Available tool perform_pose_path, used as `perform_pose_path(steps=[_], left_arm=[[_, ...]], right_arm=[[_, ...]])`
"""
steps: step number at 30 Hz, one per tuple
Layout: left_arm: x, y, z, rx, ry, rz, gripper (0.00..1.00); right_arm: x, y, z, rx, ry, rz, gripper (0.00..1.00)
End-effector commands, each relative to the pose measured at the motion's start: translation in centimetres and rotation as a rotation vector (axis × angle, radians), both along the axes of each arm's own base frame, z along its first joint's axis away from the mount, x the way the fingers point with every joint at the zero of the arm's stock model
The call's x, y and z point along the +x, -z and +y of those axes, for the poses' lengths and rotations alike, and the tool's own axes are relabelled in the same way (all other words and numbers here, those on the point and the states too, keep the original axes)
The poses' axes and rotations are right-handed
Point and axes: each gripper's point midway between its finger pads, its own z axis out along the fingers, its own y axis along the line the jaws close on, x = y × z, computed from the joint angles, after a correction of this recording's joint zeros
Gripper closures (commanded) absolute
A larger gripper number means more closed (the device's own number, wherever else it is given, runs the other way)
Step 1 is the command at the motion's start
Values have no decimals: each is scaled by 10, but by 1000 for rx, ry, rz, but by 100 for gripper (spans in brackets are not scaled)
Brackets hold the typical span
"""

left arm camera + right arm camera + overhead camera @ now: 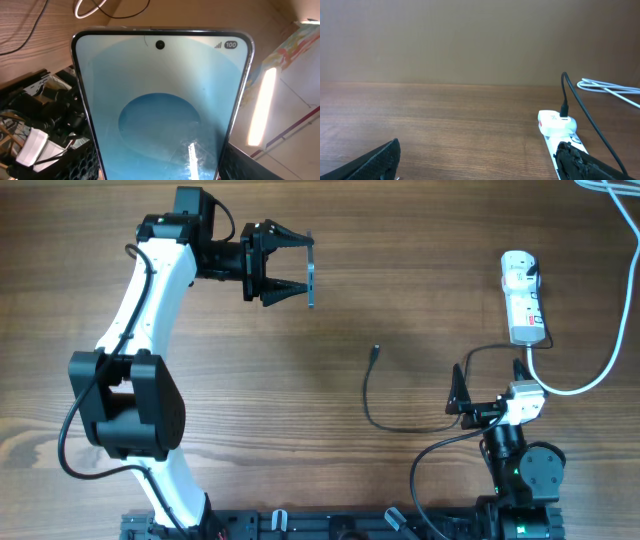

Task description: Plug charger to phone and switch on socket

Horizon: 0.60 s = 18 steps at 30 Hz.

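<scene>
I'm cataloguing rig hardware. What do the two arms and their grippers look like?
The left arm has white links between bulky black joints, with a black cable looping beside it. The left gripper is black with tapered fingers. The right arm is mostly black with a white block near the wrist; the right gripper has black, rough-textured fingers.

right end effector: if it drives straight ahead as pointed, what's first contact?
Probably the wall behind the table, passing above the socket, ahead in line with the right end effector's right-side finger; its centre line crosses only bare table. Depth unclear.

Phone [160, 110] screen: "100" (battery badge, top right).
</scene>
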Motion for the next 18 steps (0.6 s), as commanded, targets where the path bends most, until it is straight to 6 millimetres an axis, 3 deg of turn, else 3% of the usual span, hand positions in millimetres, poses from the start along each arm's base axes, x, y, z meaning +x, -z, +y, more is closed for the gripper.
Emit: perform_pose_path(steps=[1, 18], left_arm=[[-6, -22, 4, -57, 3, -29, 27], [-6, -22, 4, -57, 3, -28, 27]], right_arm=[[0, -1, -2, -8, 13, -8, 0], [0, -1, -2, -8, 13, -8, 0]])
